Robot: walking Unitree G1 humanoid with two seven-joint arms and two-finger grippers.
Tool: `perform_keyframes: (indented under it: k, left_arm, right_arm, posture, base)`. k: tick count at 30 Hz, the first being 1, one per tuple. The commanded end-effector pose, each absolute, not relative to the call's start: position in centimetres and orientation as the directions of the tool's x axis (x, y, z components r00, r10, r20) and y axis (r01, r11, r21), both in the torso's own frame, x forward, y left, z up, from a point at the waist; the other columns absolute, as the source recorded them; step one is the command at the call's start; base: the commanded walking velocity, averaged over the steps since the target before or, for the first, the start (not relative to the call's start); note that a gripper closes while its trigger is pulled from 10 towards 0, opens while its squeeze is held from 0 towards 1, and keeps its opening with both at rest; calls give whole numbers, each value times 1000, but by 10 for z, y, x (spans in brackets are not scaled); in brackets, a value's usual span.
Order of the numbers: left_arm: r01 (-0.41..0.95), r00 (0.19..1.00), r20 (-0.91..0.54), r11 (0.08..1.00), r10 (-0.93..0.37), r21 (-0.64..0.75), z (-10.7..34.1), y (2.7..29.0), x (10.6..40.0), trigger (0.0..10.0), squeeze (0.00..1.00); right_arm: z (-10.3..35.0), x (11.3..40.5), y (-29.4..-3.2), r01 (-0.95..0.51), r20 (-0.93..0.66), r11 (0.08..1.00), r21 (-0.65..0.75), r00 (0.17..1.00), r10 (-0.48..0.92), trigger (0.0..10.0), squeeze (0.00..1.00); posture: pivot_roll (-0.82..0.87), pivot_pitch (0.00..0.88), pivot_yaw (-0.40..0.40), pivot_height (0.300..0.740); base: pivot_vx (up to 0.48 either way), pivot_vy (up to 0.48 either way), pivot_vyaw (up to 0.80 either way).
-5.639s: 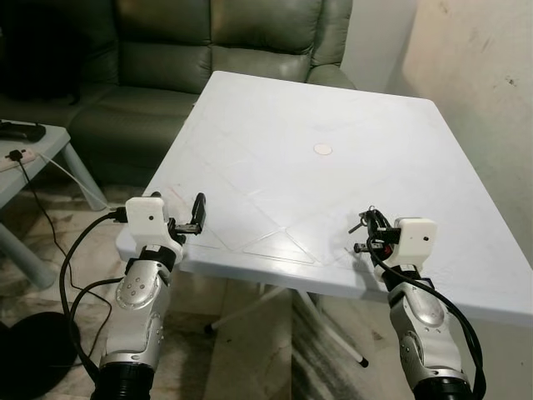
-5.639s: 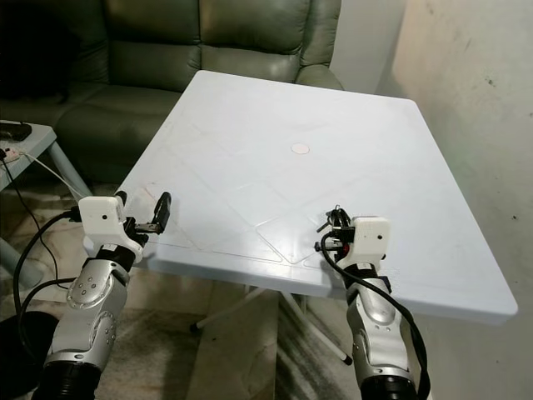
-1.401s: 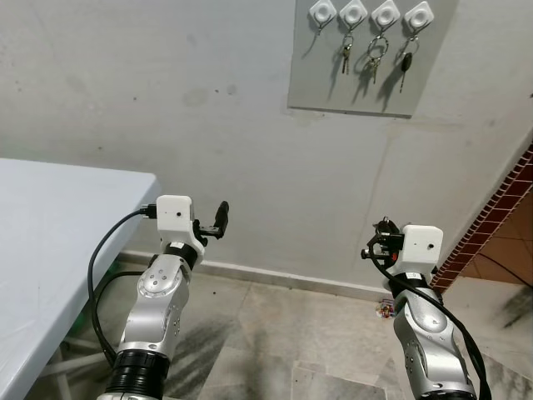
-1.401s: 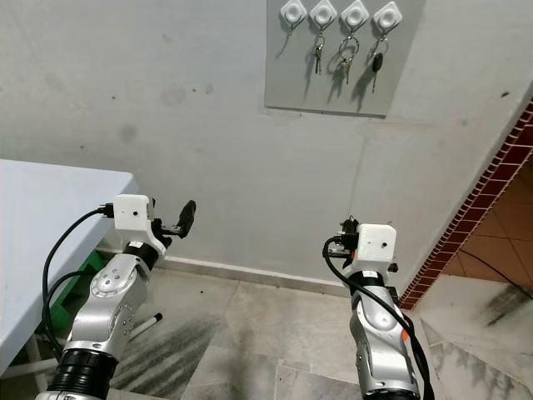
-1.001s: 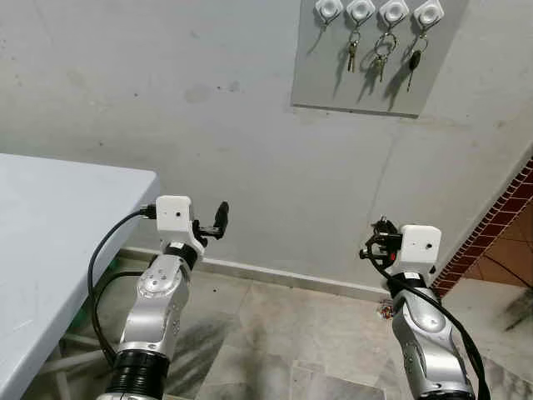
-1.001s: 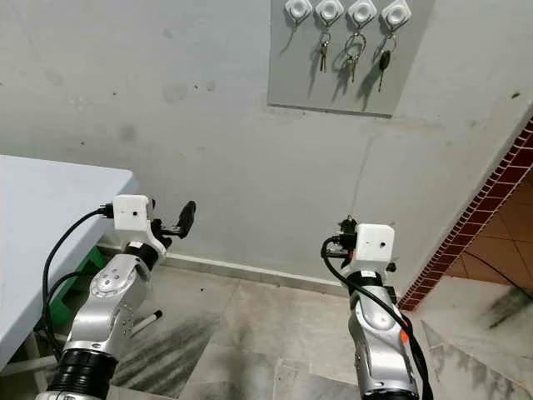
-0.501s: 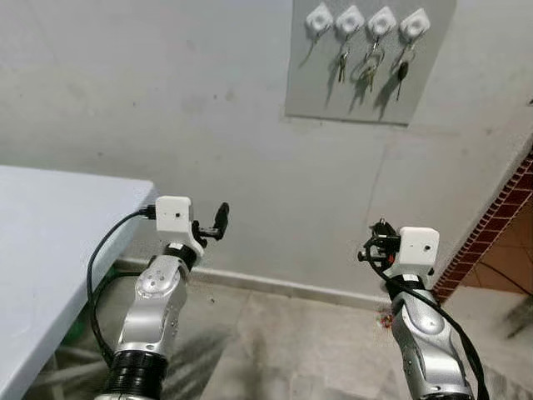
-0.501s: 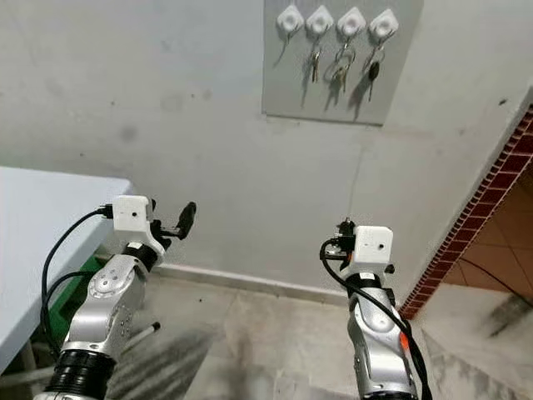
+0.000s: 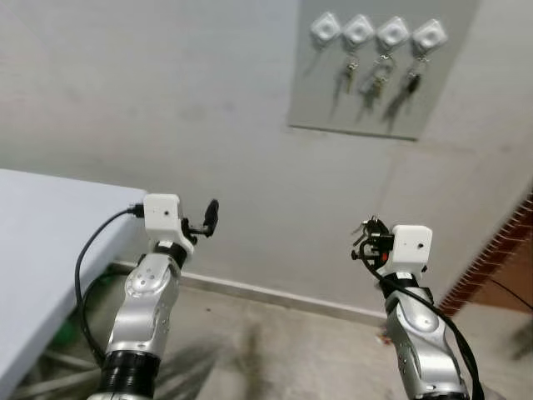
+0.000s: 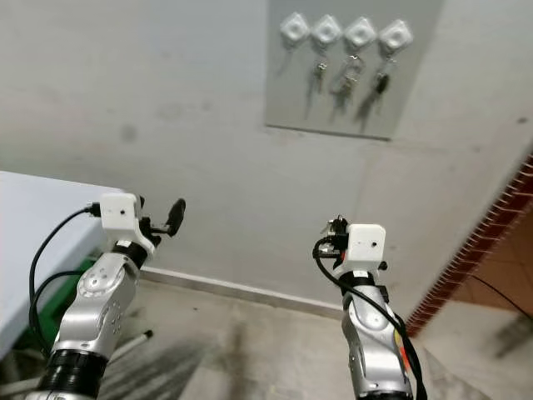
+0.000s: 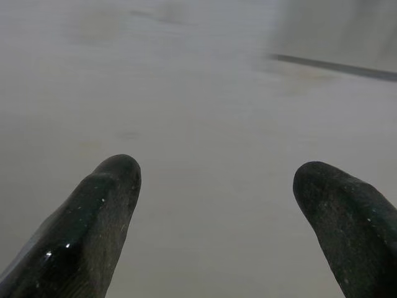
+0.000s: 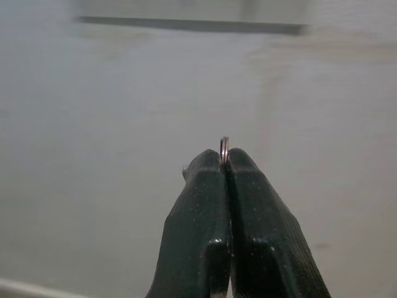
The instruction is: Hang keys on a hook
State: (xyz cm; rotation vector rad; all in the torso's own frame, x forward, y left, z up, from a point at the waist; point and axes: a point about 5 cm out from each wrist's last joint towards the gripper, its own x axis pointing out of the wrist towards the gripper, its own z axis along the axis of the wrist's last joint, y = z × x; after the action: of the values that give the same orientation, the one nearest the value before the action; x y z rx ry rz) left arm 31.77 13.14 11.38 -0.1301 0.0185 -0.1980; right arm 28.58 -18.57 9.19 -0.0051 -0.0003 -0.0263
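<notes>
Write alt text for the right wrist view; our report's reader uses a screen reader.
Two black fingers of the right tool are pressed together around a thin metal key ring, whose edge pokes out just past the fingertips. Behind them is a plain grey wall, blurred, with the lower edge of a panel as a dark line near the top.

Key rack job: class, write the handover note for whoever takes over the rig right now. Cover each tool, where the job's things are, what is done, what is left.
Right tool: shut on the key ring, held low in front of the wall.
Left tool: open, holding nothing.
Hook board: high on the wall, four white hooks; the leftmost hook looks free, the other three carry keys.
Done: keys in hand, robot facing the wall.
Left: raise the right arm, slip the ring over the free hook, release.
</notes>
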Motion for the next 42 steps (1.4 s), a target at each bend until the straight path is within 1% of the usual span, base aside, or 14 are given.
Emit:
perform_keyframes:
  k: [1,42]
  left_arm:
    - [172,985,10,979,-172,-110,119,142,320,10000,0]
    - [165,986,7,979,-165,-121,120,142,319,10000,0]
  right_arm:
    - [98,289,-179,13,25,1000,6,1000,-14,10000,0]
    - [98,288,-179,3,9,1000,8,1000,-3,10000,0]
  posture:
    - [-43,4,-10,740]
    - [-38,22,-16,740]
  base:
    - [289,0,0]
    - [279,0,0]
